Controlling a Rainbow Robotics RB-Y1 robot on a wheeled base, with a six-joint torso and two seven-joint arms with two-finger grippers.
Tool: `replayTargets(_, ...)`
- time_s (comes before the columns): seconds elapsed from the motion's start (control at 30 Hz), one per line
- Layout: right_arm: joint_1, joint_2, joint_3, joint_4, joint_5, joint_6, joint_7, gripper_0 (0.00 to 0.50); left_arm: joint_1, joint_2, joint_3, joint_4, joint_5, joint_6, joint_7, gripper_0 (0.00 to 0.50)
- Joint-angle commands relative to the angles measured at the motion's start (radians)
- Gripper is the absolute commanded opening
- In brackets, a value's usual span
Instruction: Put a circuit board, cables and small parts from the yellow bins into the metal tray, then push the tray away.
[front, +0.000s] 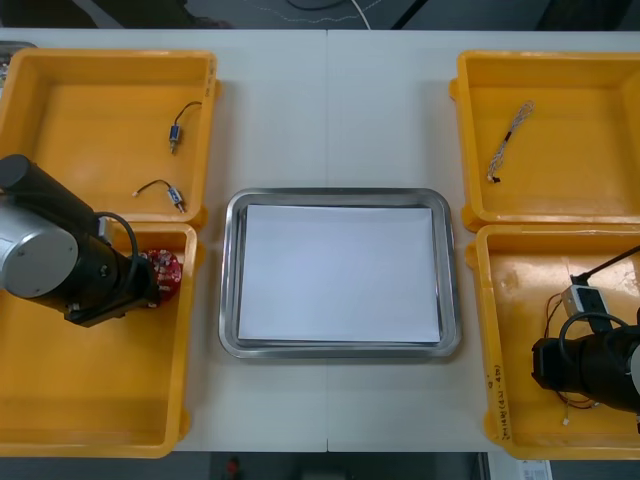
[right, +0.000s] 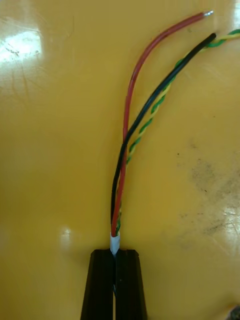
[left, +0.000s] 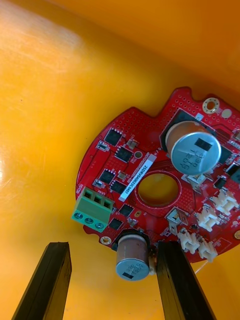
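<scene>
front view: left claw (left: 112, 247), lower left, open beside the red board (front: 165, 268); right claw (right: 116, 252), lower right, clamped on a cable (right: 116, 205).

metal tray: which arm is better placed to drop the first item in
Right. The right gripper is shut on the cable, ready to lift. The left gripper stands open over the edge of the red circuit board, not yet gripping.

The light worktop (front: 330, 110) carries a far left yellow bin (front: 100, 150), a near left yellow bin (front: 90, 390), a far right yellow bin (front: 580, 150) and a near right yellow bin (front: 520, 330). Between the two pairs the metal tray (front: 340, 195), white inside, lies flat and apart from every bin.
</scene>
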Motion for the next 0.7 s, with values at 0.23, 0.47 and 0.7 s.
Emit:
replayTargets(0.23,-0.003,0.006,-0.063,-0.106,-0.009,0.108,-0.032,0.000,-0.031,-0.013,-0.022,-0.005,-0.025,-0.011,0.105,0.159)
replayTargets(0.47,-0.109,-0.015,-0.158,-0.193,-0.029,0.332,-0.014,0.000,-0.031,-0.013,-0.022,-0.005,-0.025,-0.010,0.103,0.002)
replayTargets(0.7,-0.208,-0.074,-0.202,-0.265,-0.061,0.461,0.006,0.000,-0.036,-0.012,-0.017,-0.008,-0.020,-0.005,0.099,0.002)
